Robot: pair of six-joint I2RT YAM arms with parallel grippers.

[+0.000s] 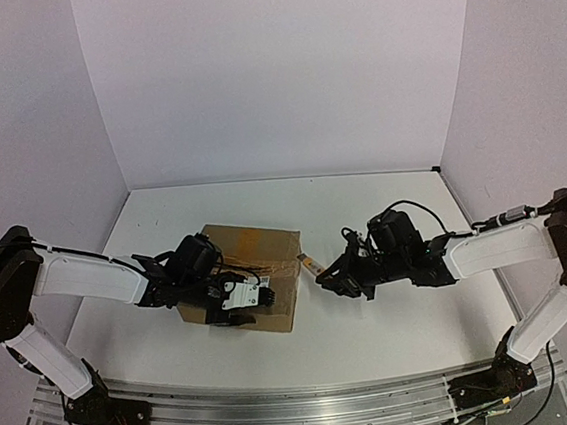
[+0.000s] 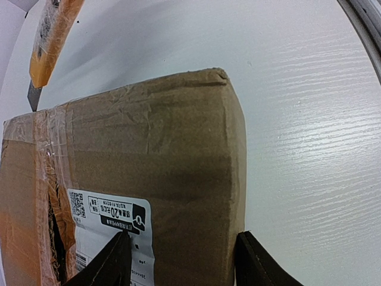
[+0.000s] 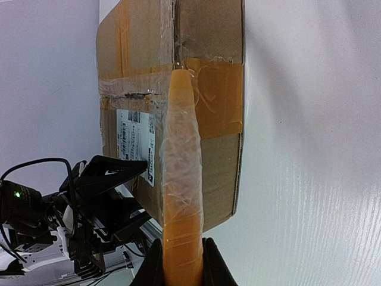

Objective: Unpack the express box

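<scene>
At far left, a white-sleeved arm reaching in to the left gripper, part open across the near end of the express box: one finger on the top face over the white shipping label, the other against the side wall. In the centre, the box itself, flat brown cardboard, lying on the white table a little left of the middle, flaps down, crinkled tan tape crossing the top, with a dark split showing beside the label. Just right of the box, an orange utility knife wrapped in clear film, grasped at its handle by the right gripper, blade tip at the taped seam near the right-hand edge; touching or just short of it, hard to tell. Likely step: slitting the tape to free the flaps. To do it well: brace the box firmly from the left against sliding under the push; run the blade shallow, along the seam line only, to spare the contents; draw in one straight stroke, stopping well short of the left fingers. Main risks, by this reading: blade wandering off the seam into cardboard, or the box pivoting about its near end.
</scene>
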